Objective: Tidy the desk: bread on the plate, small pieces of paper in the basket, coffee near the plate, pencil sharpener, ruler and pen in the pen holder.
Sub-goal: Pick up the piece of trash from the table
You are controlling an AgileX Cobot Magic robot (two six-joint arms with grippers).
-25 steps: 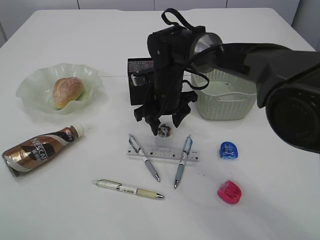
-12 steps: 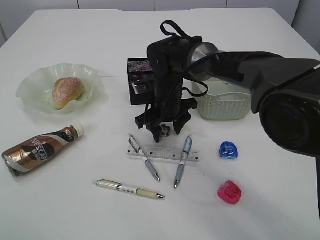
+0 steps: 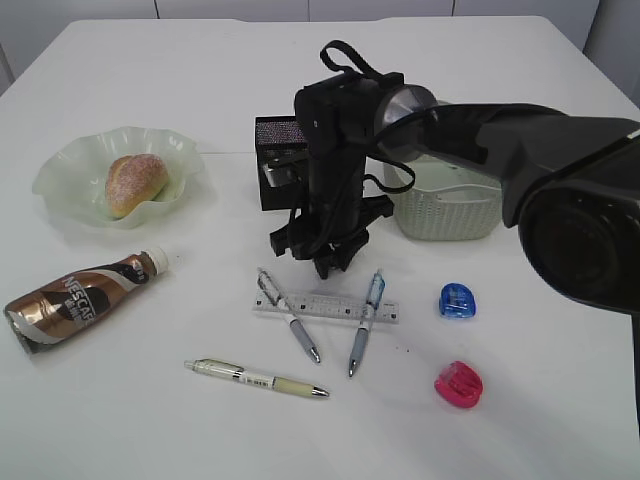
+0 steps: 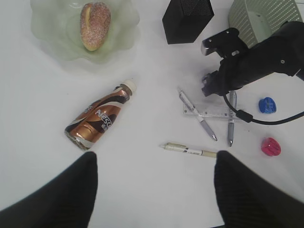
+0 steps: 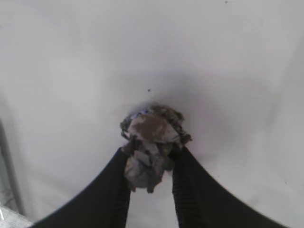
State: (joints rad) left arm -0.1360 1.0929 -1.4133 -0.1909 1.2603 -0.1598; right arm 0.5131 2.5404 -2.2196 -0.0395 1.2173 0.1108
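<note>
At centre frame, your right gripper (image 3: 332, 266) was clenched on a crumpled paper ball (image 5: 151, 142) low over the desk (image 3: 120, 420), the basket (image 3: 450, 210) lying to its upper right, while your left gripper's jaws stood released.

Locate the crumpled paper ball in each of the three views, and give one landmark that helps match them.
Exterior view: not visible; the right gripper covers the spot just above the ruler.
Left wrist view: not visible either; the right arm blocks it, above the ruler.
Right wrist view: paper ball at centre, pinched between the right gripper's fingers on the desk.
Shared landmark: the right gripper itself; the ruler links the exterior and left wrist views.
</note>
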